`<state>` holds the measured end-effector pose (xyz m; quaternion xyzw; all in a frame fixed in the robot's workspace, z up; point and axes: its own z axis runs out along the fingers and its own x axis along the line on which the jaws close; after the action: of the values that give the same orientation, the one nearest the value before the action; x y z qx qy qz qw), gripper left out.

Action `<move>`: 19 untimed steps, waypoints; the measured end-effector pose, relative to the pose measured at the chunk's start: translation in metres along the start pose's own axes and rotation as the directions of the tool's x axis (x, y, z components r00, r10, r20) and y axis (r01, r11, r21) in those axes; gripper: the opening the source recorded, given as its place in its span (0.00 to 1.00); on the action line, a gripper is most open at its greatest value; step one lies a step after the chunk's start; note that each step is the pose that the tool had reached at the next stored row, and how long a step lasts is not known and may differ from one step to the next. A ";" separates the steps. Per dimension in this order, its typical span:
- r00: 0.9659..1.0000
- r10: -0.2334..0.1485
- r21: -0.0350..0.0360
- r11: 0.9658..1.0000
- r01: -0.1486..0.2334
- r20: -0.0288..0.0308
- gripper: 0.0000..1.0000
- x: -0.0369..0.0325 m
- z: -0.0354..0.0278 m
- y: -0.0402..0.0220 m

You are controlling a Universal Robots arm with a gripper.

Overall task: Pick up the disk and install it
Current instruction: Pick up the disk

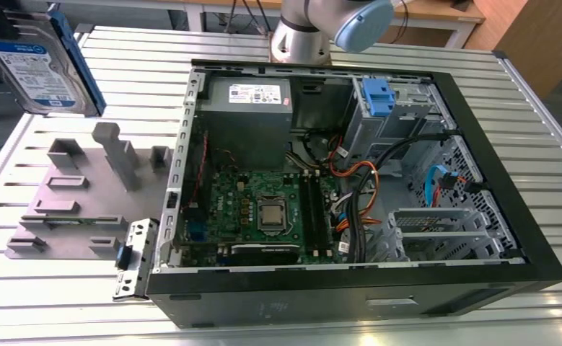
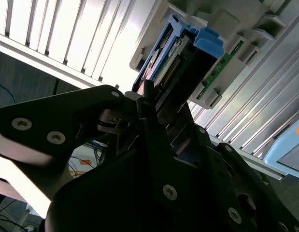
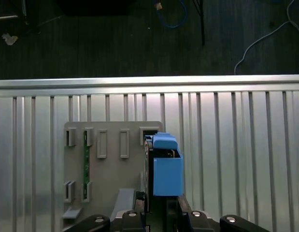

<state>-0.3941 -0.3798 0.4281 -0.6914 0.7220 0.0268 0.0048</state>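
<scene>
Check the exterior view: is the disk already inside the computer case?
No, the disk is outside the computer case, at the exterior view's left.

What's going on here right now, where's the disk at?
The arm's hand is clamped on the disk and holds it in the air, lifted clear of the grey holder at the exterior view's left. The open computer case lies on the table beside the holder. The disk is not yet in the case.
</scene>
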 end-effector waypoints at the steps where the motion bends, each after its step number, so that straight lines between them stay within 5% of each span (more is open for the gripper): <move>1: 1.000 0.000 0.000 1.000 0.000 0.000 0.35 -0.0002 -0.0031 0.0001; 12: 1.000 0.000 0.000 1.000 0.000 0.000 0.35 -0.0017 -0.0388 0.0013; 19: 1.000 0.000 0.000 1.000 0.000 0.000 0.35 -0.0018 -0.0415 0.0013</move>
<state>-0.3941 -0.3798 0.4697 -0.6914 0.7220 0.0268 0.0048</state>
